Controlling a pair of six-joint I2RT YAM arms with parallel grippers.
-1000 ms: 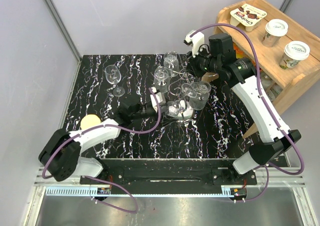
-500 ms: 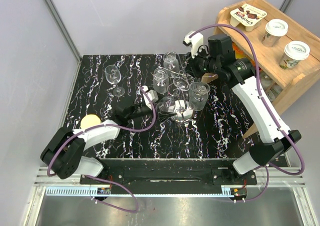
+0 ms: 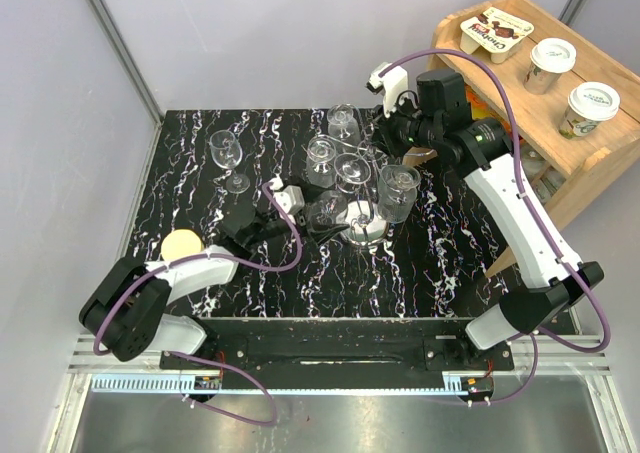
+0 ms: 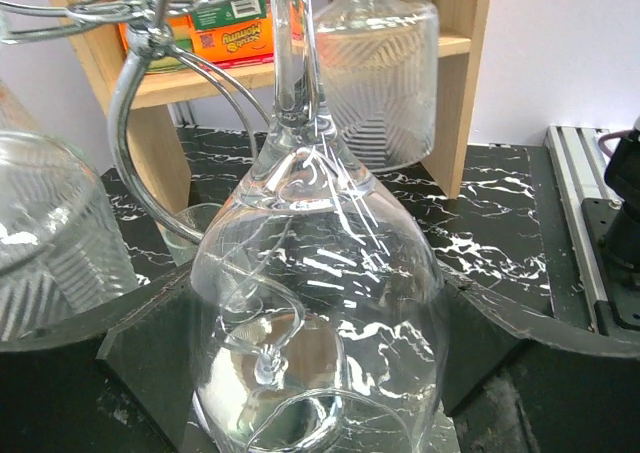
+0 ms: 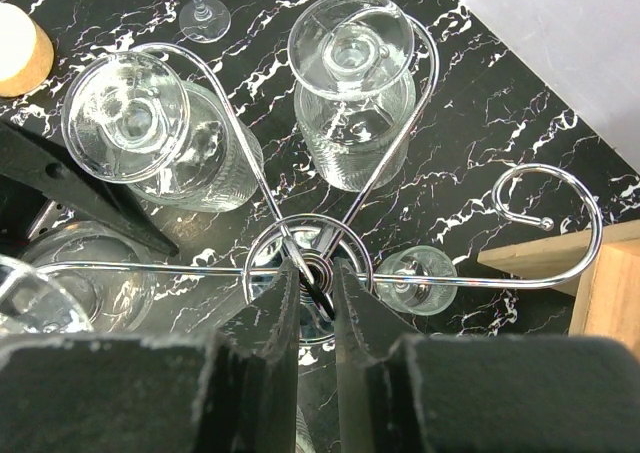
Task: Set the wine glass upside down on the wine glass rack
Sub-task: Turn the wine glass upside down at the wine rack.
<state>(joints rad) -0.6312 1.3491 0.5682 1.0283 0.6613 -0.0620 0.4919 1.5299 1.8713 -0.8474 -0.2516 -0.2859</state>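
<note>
The wine glass (image 4: 320, 303) is upside down, bowl low and stem rising between the chrome wires at the top of the left wrist view. My left gripper (image 4: 315, 373) is shut wide on its bowl, one dark finger (image 4: 150, 323) on each side. From above, the glass (image 3: 325, 211) and left gripper (image 3: 312, 213) sit just left of the wine glass rack (image 3: 367, 225). Whether the glass's foot rests on a rack arm is hidden. My right gripper (image 5: 318, 278) is shut on the rack's central post, with the curled arms (image 5: 560, 188) spreading out below it. From above, that right gripper (image 3: 385, 143) is over the rack.
Other glasses hang inverted on the rack (image 5: 350, 43) (image 5: 125, 118). One glass stands upright on the table at back left (image 3: 228, 153). A yellow disc (image 3: 182, 243) lies near the left arm. A wooden shelf (image 3: 540, 73) with cups stands at the right.
My left arm has drawn back to the left, and the glass bowl has moved left with it, away from the rack's base. The right gripper has stayed on the post.
</note>
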